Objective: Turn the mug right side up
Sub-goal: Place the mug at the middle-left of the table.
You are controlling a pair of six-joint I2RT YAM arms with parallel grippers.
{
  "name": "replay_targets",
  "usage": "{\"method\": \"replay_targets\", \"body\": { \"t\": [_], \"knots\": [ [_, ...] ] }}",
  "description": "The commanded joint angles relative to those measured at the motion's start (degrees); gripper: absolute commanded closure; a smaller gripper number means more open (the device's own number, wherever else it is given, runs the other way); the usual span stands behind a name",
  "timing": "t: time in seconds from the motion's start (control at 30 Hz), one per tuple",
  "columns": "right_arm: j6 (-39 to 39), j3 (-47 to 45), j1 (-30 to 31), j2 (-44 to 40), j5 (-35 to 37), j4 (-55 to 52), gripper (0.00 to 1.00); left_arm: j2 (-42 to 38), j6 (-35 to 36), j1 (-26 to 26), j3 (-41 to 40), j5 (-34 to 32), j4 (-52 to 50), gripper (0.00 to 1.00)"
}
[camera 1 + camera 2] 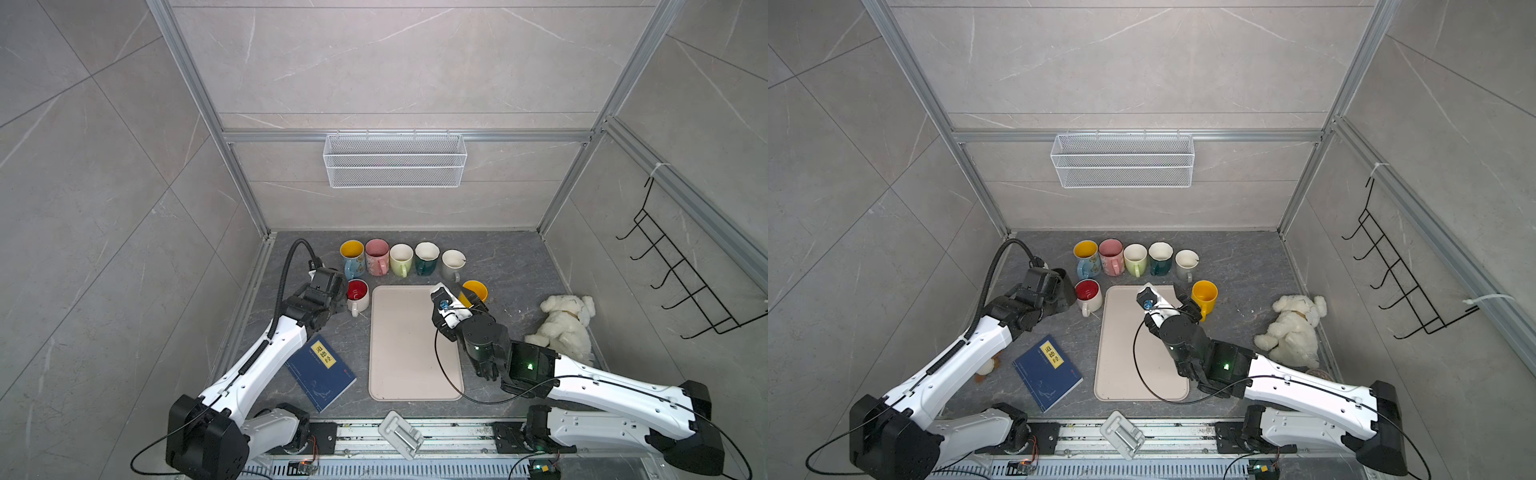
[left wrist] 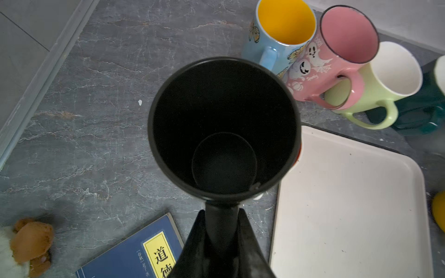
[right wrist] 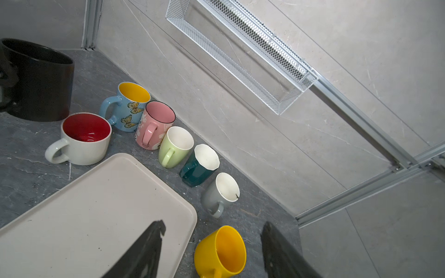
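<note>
While the top views hide the grip, left wrist shows the left gripper (image 2: 221, 211) clamped on the black mug (image 2: 224, 108) handle, bottom center; right gripper (image 3: 214, 225) jaws apart.

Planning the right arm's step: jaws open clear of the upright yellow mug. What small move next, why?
Probably draw the right gripper back and up: the yellow mug already stands mouth up beside the tray, and the open jaws are well clear of it.

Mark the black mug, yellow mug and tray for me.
black mug (image 2: 221, 103), left wrist view, inner wall.
yellow mug (image 3: 230, 248), right wrist view, inside of the cup.
tray (image 1: 403, 357), a top view, bare middle surface.
</note>
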Motion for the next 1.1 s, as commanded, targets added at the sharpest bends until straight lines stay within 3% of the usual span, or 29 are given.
{"method": "replay_targets", "body": {
  "t": [0.0, 0.27, 0.6, 1.07],
  "knots": [
    [4.8, 1.55, -0.56, -1.05, -1.52, -3.96, 0.32, -1.31, 0.92, 0.04, 0.48, -7.13, 10.94, 1.0],
    [6.22, 1.76, -1.25, -0.89, -1.66, -4.94, 0.31, -1.56, 2.26, 0.05, -2.95, -11.3, 14.27, 1.0],
    [8.57, 2.5, -2.44, -1.24, -2.92, -6.87, 0.3, 3.95, 4.8, 0.73, -5.28, -13.97, 20.78, 1.0],
    [12.23, 3.37, -5.13, -0.98, -6.42, -9.15, 0.29, 14.32, 4.53, 4.43, -5.9, -8.21, 26.59, 1.0]
  ]
}}
